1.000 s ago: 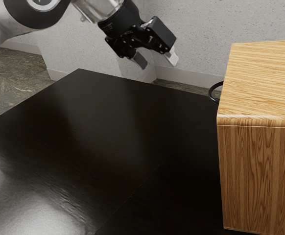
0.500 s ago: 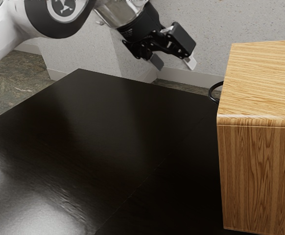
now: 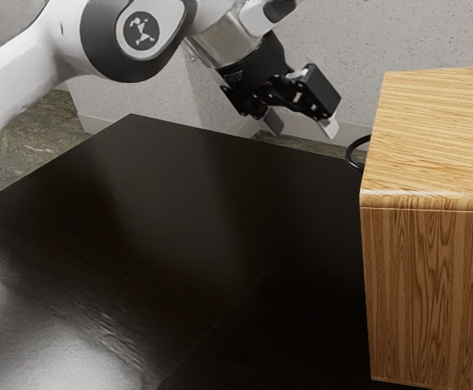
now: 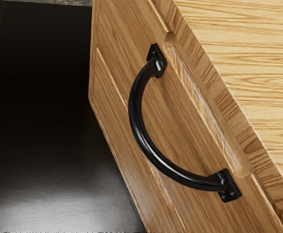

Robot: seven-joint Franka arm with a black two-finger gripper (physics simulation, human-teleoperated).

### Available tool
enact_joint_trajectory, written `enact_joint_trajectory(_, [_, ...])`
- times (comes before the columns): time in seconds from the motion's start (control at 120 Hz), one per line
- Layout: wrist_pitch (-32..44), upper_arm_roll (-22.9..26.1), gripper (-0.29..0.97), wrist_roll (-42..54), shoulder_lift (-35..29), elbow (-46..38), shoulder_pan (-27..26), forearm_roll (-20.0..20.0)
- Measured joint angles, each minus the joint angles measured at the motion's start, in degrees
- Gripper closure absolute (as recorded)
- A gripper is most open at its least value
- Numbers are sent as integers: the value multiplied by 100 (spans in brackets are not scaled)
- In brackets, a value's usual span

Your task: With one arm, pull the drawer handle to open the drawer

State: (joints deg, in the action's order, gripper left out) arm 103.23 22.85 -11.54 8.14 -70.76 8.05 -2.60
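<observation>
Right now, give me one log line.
gripper: open, empty | handle: untouched, gripper short of it | drawer: looks shut

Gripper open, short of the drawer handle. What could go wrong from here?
1. The handle is a thin curved bar; if the open gripper arrives misaligned, a finger may strike it or slip off.
2. The bar stands close to the drawer front, so the fingers could jam against wood.
3. The cabinet merely rests on the table; pulling might drag it.
</observation>
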Motion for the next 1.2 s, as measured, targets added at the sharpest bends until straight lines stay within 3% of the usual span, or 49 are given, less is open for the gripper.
enact_joint_trajectory(1.0, [609,-11,0,-163,279,-247,52,42])
enact_joint_trajectory(1.2, [714,-17,0,-185,-2,-632,48,311])
